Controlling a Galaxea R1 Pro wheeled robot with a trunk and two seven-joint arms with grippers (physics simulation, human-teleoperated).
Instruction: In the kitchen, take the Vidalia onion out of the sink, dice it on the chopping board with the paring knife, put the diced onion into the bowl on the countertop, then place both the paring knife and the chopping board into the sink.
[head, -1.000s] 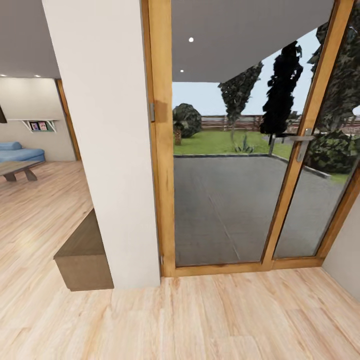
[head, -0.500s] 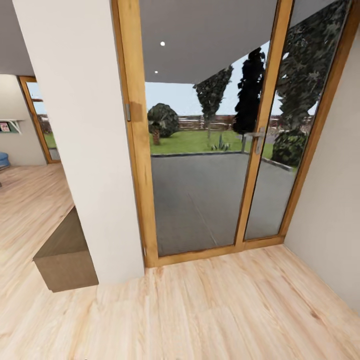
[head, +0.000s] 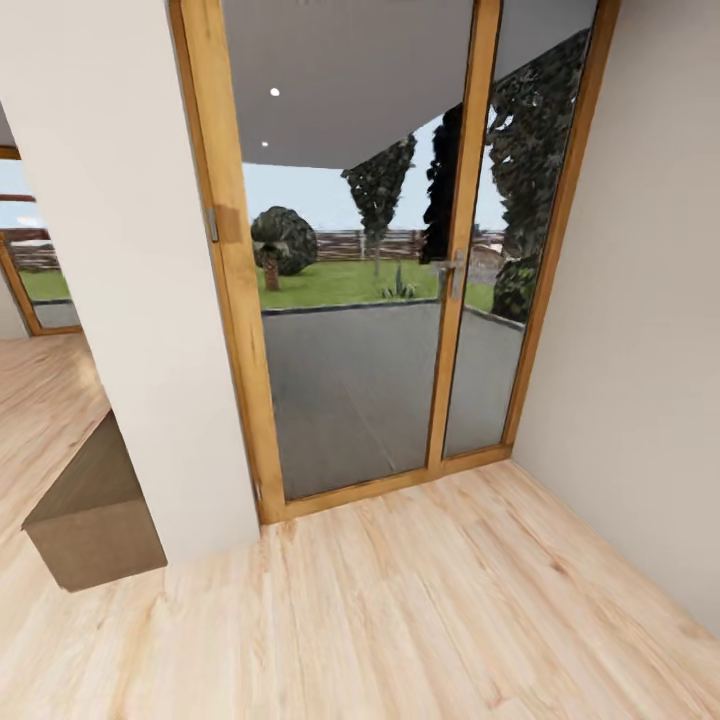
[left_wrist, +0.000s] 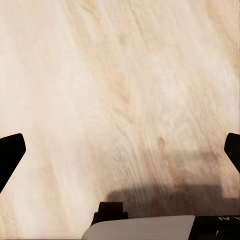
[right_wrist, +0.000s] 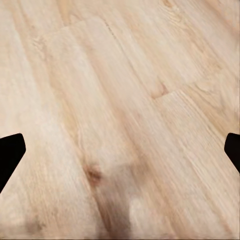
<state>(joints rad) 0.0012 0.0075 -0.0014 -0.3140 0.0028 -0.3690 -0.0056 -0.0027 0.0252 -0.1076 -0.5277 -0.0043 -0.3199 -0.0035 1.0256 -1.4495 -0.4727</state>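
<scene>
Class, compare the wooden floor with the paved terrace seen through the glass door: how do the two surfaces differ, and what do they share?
Colour: the wooden floor is pale honey-blond, while the paved terrace is dull dark grey.
Pattern: the floor shows long planks with grain and knots; the terrace looks nearly plain, with only faint seams.
Place: the floor lies indoors, on this side of the glass door; the terrace lies outside, ending at a lawn.
Shared: both are flat, level and bare.
</scene>
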